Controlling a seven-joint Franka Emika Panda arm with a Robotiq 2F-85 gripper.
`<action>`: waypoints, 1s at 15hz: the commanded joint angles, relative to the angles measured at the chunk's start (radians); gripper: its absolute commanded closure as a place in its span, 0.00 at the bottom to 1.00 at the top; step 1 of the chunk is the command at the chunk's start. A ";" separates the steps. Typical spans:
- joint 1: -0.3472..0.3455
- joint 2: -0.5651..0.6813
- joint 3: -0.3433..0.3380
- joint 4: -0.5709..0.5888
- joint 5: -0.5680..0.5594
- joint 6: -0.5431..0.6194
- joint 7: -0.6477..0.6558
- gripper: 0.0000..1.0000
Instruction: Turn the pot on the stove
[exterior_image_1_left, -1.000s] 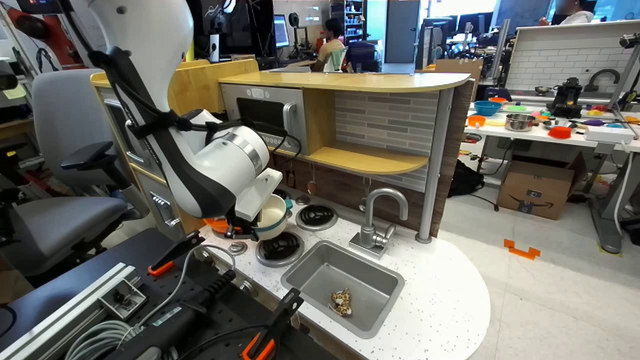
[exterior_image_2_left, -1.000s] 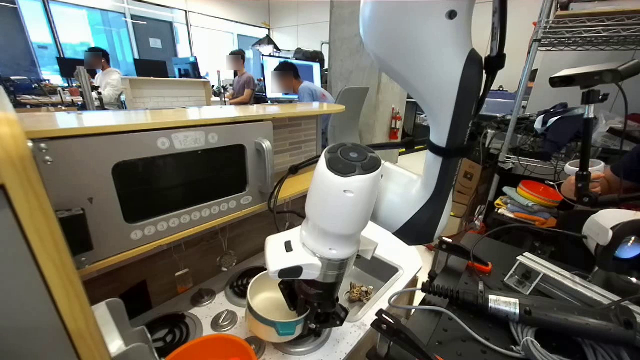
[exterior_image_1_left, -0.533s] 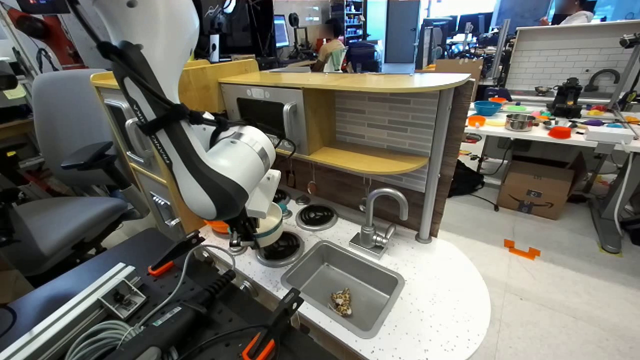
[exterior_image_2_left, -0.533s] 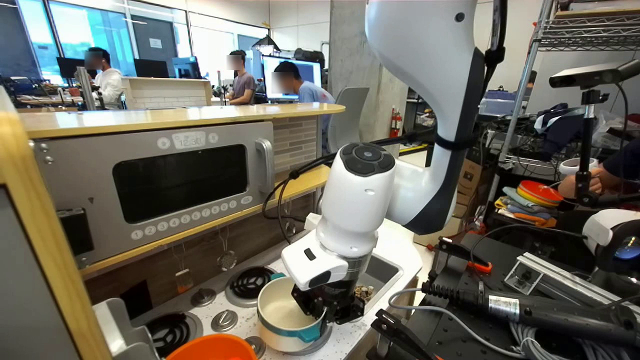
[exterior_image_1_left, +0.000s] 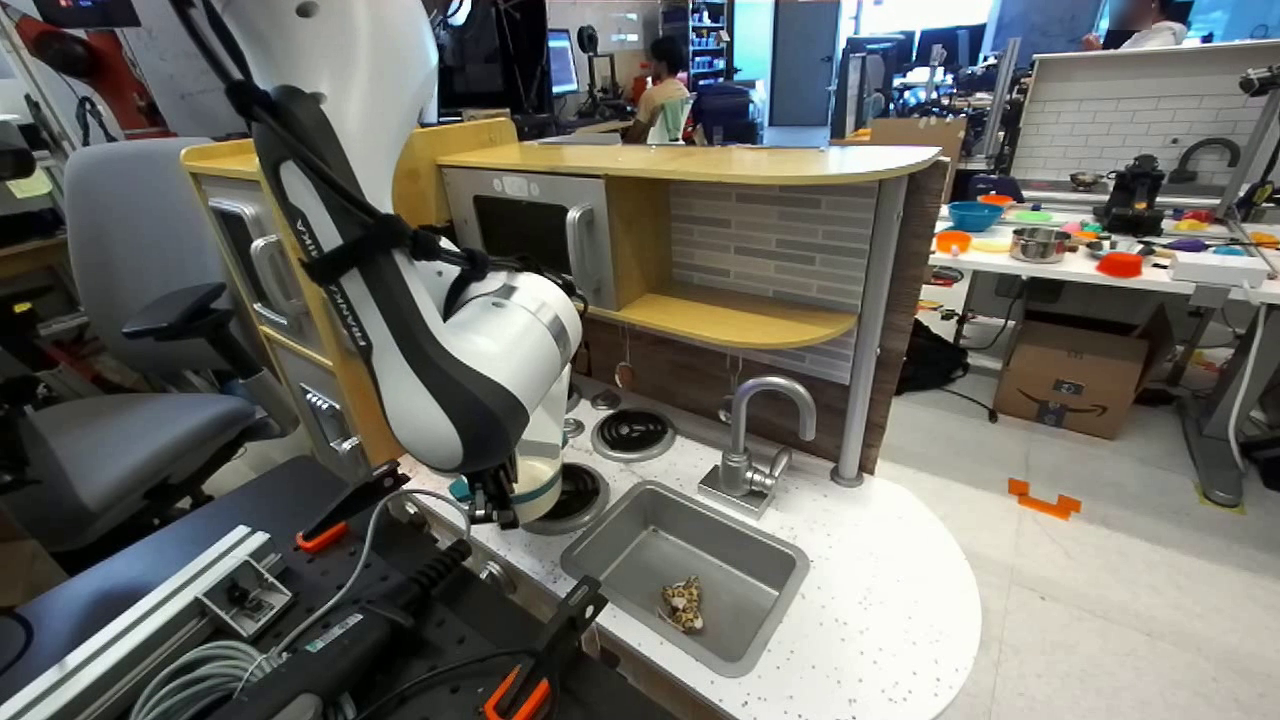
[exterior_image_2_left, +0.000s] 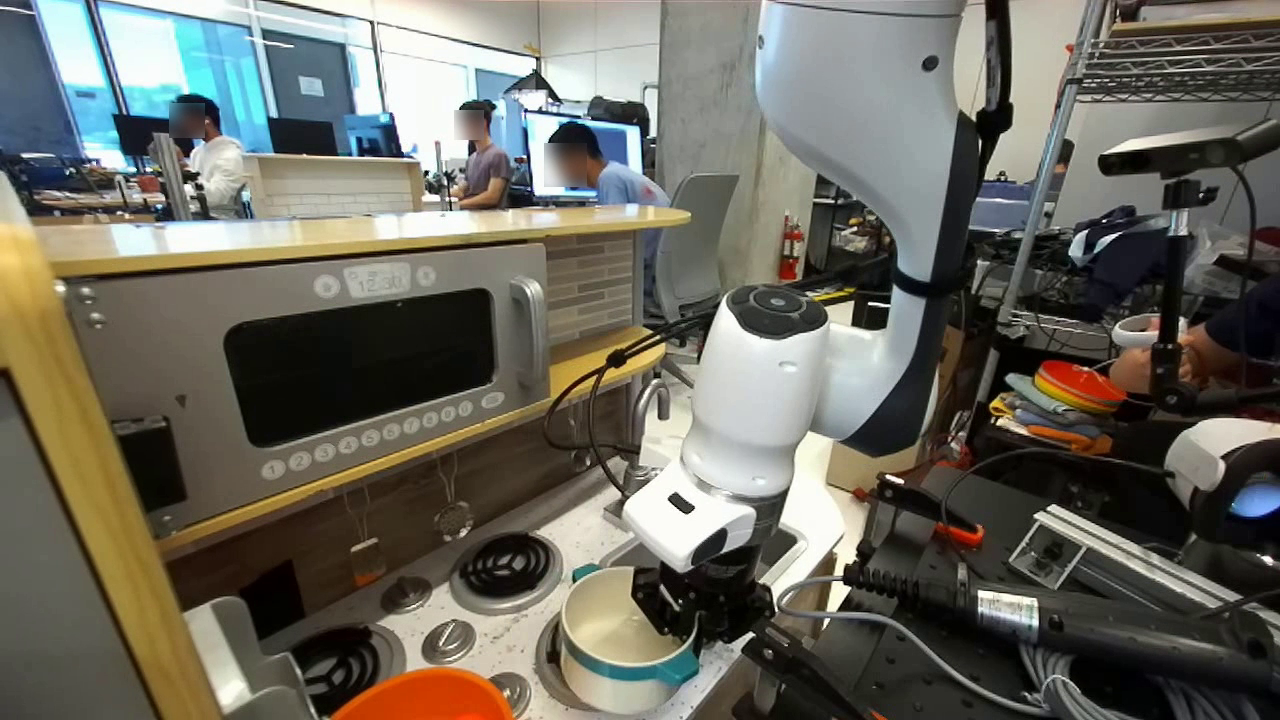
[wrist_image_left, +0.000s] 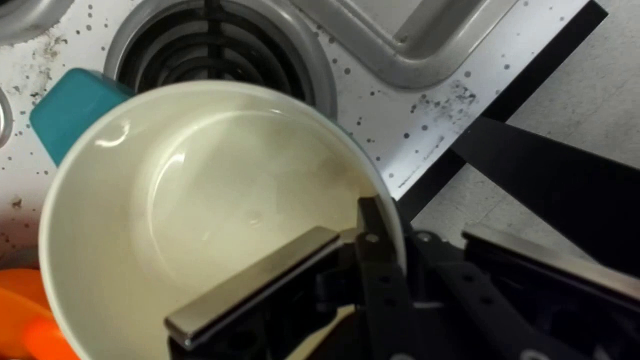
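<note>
The pot (exterior_image_2_left: 605, 620) is round, cream inside with a teal band and teal handles. It also shows in an exterior view (exterior_image_1_left: 541, 475), partly behind the arm, and in the wrist view (wrist_image_left: 240, 200). My gripper (wrist_image_left: 387, 215) is shut on the pot's rim, one finger inside and one outside; it also shows in an exterior view (exterior_image_2_left: 685, 622). The stove (exterior_image_2_left: 505, 625) is a speckled white top with black burners. The pot overlaps the front burner (wrist_image_left: 220, 55) near the sink. I cannot tell whether its base touches the stove.
The steel sink (exterior_image_1_left: 640, 545) holds a spotted toy (exterior_image_1_left: 683, 605), with a faucet (exterior_image_1_left: 745, 430) behind. An orange bowl (exterior_image_2_left: 430, 695) stands beside the pot. A toy microwave (exterior_image_2_left: 360, 360) hangs above the stove. Black clamps (exterior_image_1_left: 575, 620) stand along the counter's front edge.
The arm has carried the pot sideways, toward the sink and the counter's front edge. The pot has turned, its near teal handle swinging round with the gripper. The gripper stays shut on the rim.
</note>
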 joint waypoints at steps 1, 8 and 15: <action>-0.004 0.005 -0.028 0.012 -0.039 0.039 -0.023 0.99; -0.002 0.041 -0.043 0.056 -0.007 0.026 0.003 0.99; 0.015 0.149 -0.050 0.131 0.021 0.021 0.101 0.99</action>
